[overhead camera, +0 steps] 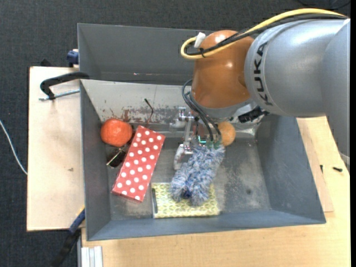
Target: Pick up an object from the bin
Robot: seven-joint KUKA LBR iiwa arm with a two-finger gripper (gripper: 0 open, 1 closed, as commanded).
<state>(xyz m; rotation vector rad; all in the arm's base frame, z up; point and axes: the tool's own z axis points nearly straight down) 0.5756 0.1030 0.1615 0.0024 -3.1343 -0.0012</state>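
My gripper (196, 144) hangs low in the middle of the bin, under the orange wrist cover. Right below it lies a blue-and-white fuzzy cloth (194, 176). The cloth's upper end reaches up to the gripper and its lower end rests on a yellow-green patterned pad (208, 207) at the front wall. A small orange ball (227, 133) sits just right of the gripper. Left of the cloth, a red box with white dots (139, 163) lies slanted on the floor.
A larger orange ball (115, 132) rests in the bin's back left corner, with a small black thing (115, 158) beside it against the red box. The right half of the bin floor is bare grey metal. The arm covers the back right.
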